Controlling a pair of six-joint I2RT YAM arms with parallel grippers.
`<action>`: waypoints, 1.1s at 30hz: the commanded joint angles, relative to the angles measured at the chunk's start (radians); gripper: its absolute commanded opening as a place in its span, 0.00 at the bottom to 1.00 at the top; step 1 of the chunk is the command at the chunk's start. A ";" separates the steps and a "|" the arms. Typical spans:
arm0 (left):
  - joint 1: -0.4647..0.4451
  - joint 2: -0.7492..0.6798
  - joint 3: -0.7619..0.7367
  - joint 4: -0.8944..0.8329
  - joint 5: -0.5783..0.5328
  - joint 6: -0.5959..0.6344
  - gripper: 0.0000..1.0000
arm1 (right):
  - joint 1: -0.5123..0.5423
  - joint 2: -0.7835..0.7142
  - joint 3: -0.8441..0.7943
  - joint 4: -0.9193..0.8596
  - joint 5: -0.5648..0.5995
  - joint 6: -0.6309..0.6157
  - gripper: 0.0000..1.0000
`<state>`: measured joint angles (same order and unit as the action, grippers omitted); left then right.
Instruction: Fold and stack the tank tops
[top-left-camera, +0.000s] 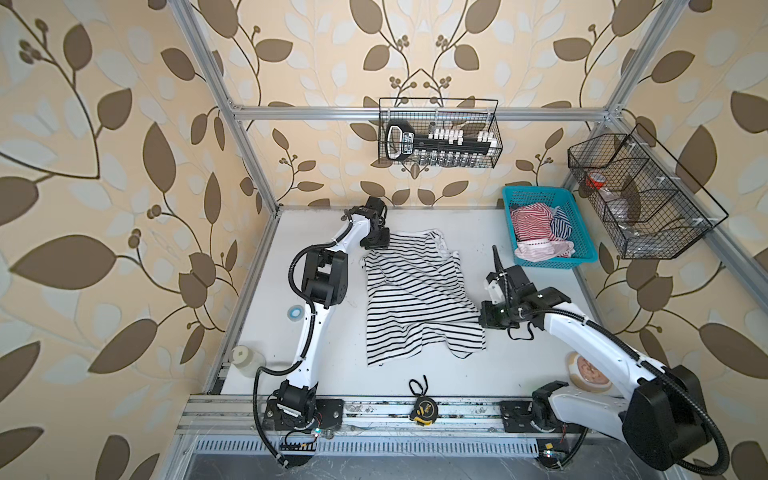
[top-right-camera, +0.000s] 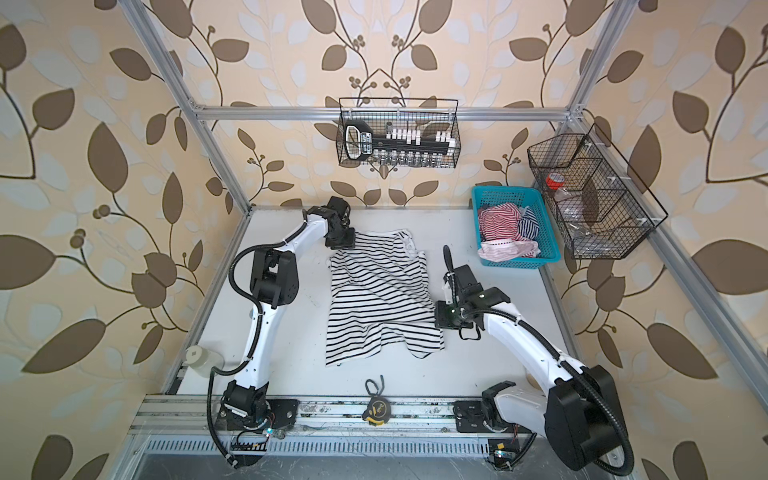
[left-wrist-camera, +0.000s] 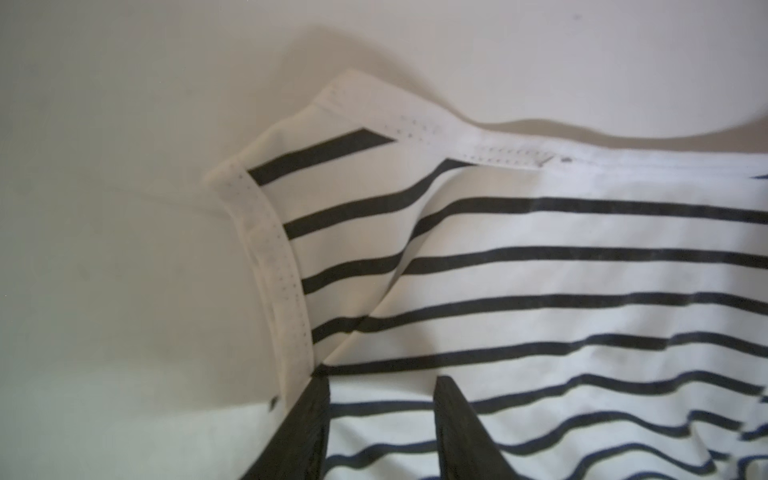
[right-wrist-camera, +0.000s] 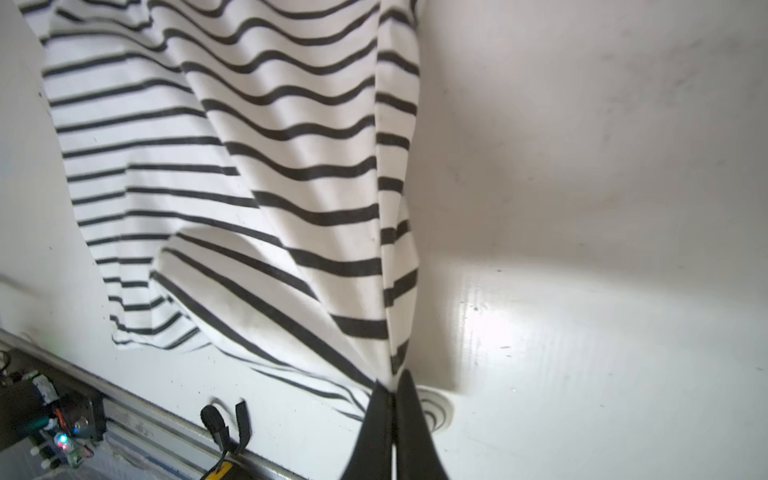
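Parted jaws over black-and-white tank top (left-wrist-camera: 540, 270)

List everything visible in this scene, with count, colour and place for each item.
black-and-white tank top: one, spread mid-table
red-and-white tank top: one, in basket
navy-and-white tank top: one, in basket
basket: one, turquoise, table's far right corner
wire baskets: two, black, hung on frame
tape measure: one, black-yellow, front rail
tape roll: one, bluish, table's left
jar: one, translucent, front left
left gripper: black, open over top's far-left corner
right gripper: black, shut on top's edge
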<state>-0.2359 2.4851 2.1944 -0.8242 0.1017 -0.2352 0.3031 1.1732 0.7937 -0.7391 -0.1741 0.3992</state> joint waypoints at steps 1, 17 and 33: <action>0.043 -0.042 -0.067 -0.064 -0.057 -0.061 0.43 | -0.057 -0.004 0.031 -0.113 0.026 -0.053 0.12; 0.031 -0.381 -0.374 0.077 0.010 -0.193 0.60 | 0.117 0.138 0.215 0.014 0.057 0.010 0.32; -0.063 0.053 0.237 0.000 0.265 -0.167 0.51 | 0.288 0.373 0.049 0.217 -0.022 0.108 0.37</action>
<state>-0.3035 2.4798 2.4268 -0.7975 0.2913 -0.3882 0.5945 1.5410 0.8669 -0.5461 -0.1955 0.4862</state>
